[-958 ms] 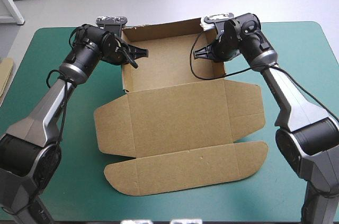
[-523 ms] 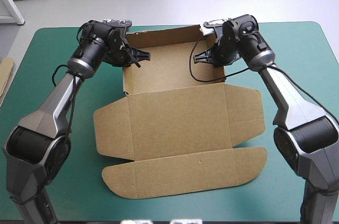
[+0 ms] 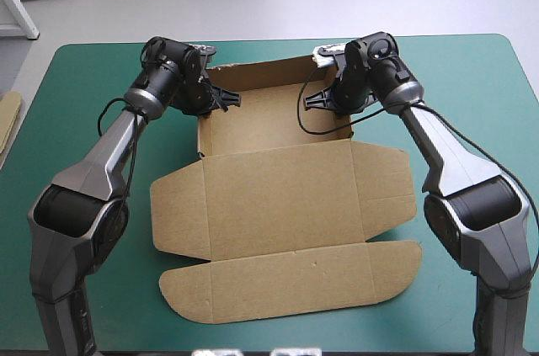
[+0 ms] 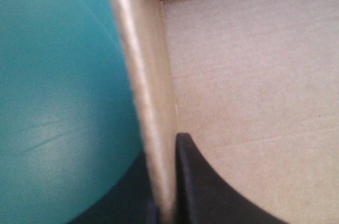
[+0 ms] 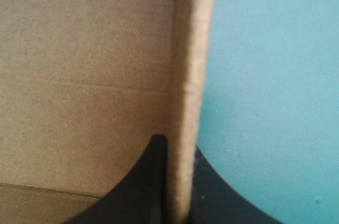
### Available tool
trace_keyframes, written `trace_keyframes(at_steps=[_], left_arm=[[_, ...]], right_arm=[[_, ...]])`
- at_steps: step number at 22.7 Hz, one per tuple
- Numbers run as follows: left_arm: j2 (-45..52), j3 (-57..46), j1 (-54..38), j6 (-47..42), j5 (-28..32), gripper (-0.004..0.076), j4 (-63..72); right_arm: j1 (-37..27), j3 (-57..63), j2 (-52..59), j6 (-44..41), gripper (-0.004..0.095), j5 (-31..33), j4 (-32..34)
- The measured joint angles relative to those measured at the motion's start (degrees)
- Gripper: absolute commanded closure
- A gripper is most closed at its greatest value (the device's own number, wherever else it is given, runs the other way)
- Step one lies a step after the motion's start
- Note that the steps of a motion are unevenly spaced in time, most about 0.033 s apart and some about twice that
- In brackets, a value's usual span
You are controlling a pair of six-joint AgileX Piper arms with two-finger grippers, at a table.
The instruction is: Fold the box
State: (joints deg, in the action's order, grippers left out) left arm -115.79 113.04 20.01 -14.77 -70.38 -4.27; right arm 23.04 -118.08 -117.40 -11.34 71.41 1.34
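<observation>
The brown box (image 3: pixel 278 196) lies mid-table as an open tray at the far side, with its lid and flaps flat toward the near edge. My left gripper (image 3: pixel 221 99) is shut on the box at the tray's left wall (image 4: pixel 151 102); one black finger (image 4: pixel 212 187) is inside the tray, the other outside over the teal-green cover. My right gripper (image 3: pixel 318 99) is shut on the box at the tray's right wall (image 5: pixel 188 91), one finger (image 5: pixel 143 187) inside, one outside. Both walls stand upright.
A strip of more brown board (image 3: pixel 8 116) shows at the table's left edge. Bare teal-green cover (image 3: pixel 472 120) lies to the right and left of the box. The lid's rounded tuck flap (image 3: pixel 286 280) reaches toward the near edge.
Both grippers moved toward the near side along the tray's side walls. The side walls still stand upright, and the tray has shifted slightly nearer.
</observation>
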Motion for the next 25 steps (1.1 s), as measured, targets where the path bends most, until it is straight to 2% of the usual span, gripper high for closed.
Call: trace_keyframes(at_steps=[6, 11, 25], left_arm=[[-1.7, 0.0, -4.4, 1.9, -0.7, 0.0732, 5.1], [-5.6, 0.2, -4.4, 2.1, 0.0, 0.0732, 5.8], [-6.4, 0.7, -4.4, 3.9, 0.2, 0.0732, 6.2]], right_arm=[[0.4, 0.1, -2.1, 0.0, 0.0915, -0.6, -2.0], [0.5, 0.0, -4.8, 0.0, 0.0916, -0.3, -1.9], [0.3, -0.9, -7.2, 0.0, 0.0921, -0.3, -1.7]])
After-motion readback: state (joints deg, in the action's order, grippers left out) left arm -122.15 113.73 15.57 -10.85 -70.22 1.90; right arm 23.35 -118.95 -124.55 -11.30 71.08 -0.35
